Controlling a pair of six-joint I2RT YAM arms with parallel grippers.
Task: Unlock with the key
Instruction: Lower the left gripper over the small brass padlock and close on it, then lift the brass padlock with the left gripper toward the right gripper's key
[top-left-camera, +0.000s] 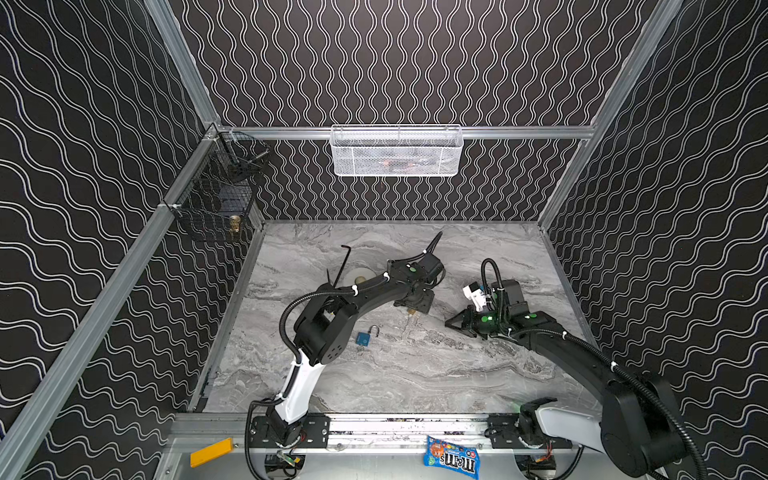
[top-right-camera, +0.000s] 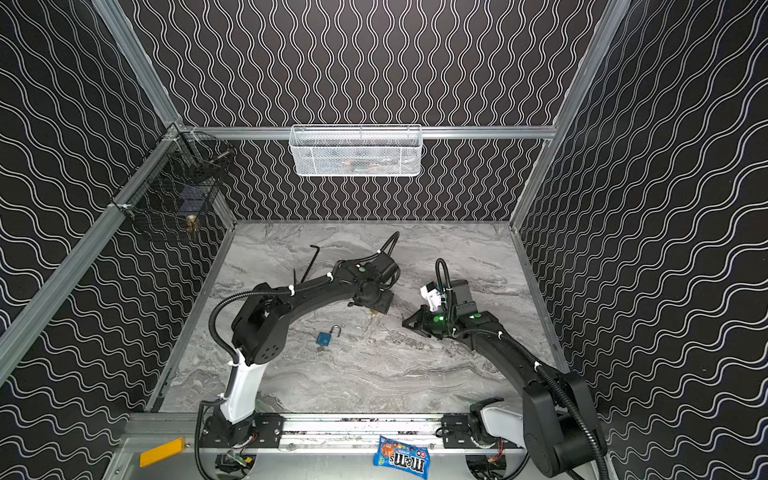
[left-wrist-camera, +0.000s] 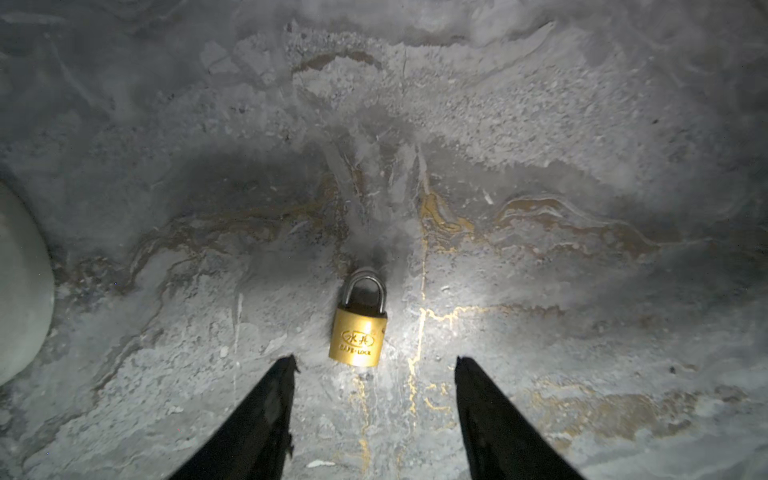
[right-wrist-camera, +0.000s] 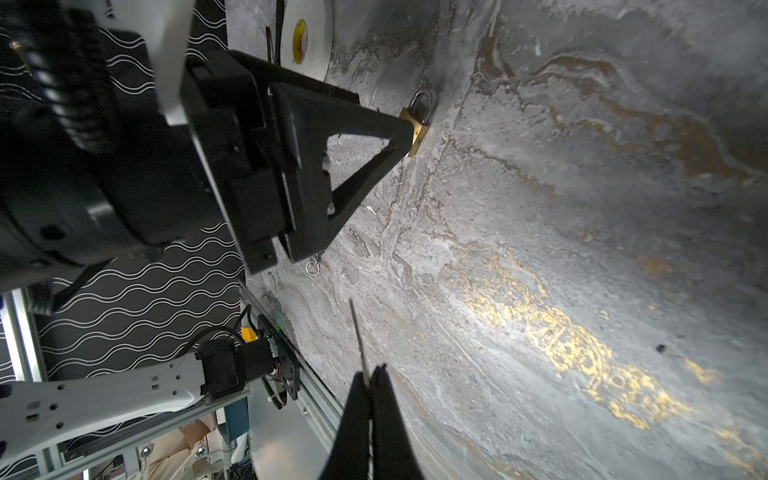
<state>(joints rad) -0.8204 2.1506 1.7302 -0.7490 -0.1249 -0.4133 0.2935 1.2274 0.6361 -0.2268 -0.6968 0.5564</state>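
One grey marble-patterned tabletop (top-left-camera: 415, 374), walled in by black wavy-line panels (top-left-camera: 415, 62).
Fingers spread, the left gripper (left-wrist-camera: 374, 365) hangs just beside the gold brass padlock (left-wrist-camera: 358, 332) lying flat there; the right gripper (right-wrist-camera: 370, 372) pinches a thin metal key (right-wrist-camera: 359, 332).

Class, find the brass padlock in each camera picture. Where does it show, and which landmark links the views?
Shared landmark: left gripper, above the brass padlock in every view.
Top view: near the table centre, a brass sliver under the gripper.
Top view: same spot, same sliver.
Left wrist: whole, just beyond the open fingertips.
Right wrist: behind the gripper's tip.
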